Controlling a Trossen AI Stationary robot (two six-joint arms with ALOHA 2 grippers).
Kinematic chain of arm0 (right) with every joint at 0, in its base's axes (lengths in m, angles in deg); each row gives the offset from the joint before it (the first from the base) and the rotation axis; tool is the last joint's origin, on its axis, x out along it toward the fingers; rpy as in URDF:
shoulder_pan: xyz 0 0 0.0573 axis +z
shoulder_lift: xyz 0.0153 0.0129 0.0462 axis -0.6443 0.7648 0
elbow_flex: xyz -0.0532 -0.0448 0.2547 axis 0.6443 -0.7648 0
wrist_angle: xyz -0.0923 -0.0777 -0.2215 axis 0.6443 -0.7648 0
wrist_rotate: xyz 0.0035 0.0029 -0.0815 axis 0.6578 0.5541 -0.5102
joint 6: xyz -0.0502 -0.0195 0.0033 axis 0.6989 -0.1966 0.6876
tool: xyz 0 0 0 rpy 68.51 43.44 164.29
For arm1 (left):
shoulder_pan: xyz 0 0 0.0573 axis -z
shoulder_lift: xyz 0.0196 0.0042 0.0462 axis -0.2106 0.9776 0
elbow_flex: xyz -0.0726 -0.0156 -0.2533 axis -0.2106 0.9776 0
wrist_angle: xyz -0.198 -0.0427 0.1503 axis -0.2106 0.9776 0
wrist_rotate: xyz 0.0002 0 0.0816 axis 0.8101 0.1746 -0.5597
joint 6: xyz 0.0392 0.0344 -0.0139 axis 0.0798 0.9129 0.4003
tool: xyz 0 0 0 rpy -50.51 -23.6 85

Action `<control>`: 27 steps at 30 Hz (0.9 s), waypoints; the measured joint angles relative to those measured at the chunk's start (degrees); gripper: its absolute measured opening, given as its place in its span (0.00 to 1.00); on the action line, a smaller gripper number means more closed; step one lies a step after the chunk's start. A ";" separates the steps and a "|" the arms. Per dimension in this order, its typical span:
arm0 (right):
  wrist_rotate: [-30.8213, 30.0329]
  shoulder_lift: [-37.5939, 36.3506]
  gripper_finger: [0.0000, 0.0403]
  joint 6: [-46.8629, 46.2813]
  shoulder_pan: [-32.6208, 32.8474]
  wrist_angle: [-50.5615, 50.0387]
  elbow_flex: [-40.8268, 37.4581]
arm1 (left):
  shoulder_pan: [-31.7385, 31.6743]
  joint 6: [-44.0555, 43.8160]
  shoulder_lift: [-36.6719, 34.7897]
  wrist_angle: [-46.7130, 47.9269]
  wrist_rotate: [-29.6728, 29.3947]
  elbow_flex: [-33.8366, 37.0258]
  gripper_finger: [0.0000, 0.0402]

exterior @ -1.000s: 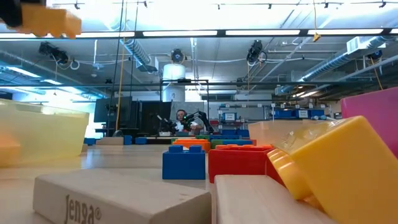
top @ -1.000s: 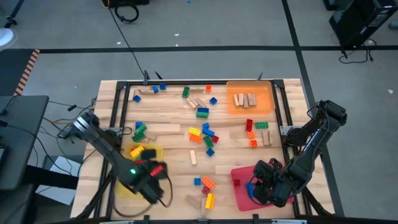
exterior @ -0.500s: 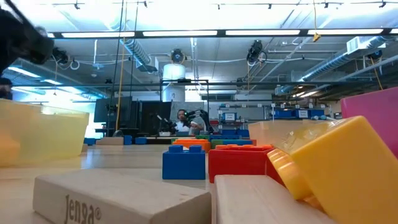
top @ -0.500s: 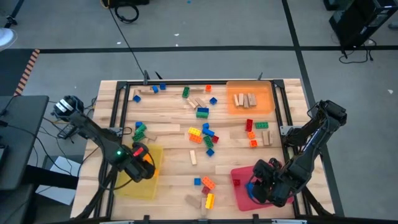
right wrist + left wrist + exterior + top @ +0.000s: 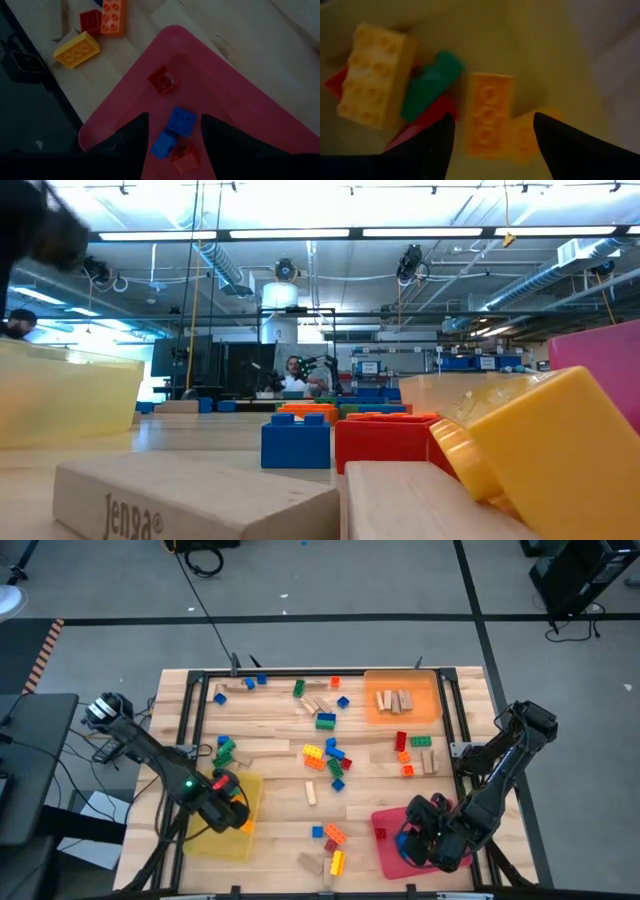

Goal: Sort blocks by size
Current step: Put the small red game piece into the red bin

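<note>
Left gripper (image 5: 228, 808): over the yellow tray (image 5: 222, 840) at the table's near left corner, fingers spread, holding nothing.
Orange brick (image 5: 487, 114): lies on the tray floor between the spread fingers, apparently let go; a yellow brick (image 5: 372, 75), a green piece (image 5: 427, 85) and a red piece sit just beside it.
Right gripper (image 5: 420, 840): over the red tray (image 5: 383, 830), fingers parted and empty; small blue and red bricks (image 5: 175, 125) lie below them.
Remaining blocks (image 5: 325, 755): scattered mid-table; tan wooden pieces rest in the orange tray (image 5: 402, 700).
Risk, left: lifting at a slant could catch the orange brick on a fingertip and flick it out.
Risk, right: lowering here would scatter bricks that are already sorted.
</note>
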 joint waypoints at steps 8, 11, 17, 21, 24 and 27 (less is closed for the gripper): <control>-3.12 0.00 0.48 0.06 -2.70 -0.31 0.00 | -0.13 10.80 -1.96 -0.46 -4.57 -8.04 0.69; -8.76 0.00 0.48 1.73 -5.08 0.05 0.00 | -0.13 16.19 -1.96 -0.54 -5.09 -10.37 0.69; -15.32 0.00 0.49 7.68 -13.57 5.37 0.00 | -1.71 24.59 -2.14 -0.56 -8.66 -11.36 0.69; -16.86 0.00 0.51 20.37 -20.62 12.31 0.00 | -4.46 32.43 -2.18 -0.93 -8.59 -11.35 0.69; -15.11 0.00 0.53 29.12 -25.56 15.96 0.00 | -7.53 37.80 -2.18 -2.34 -8.48 -11.35 0.69; -9.82 0.00 0.55 33.82 -30.84 16.22 0.00 | -11.21 43.46 -2.18 -4.08 -7.29 -11.33 0.69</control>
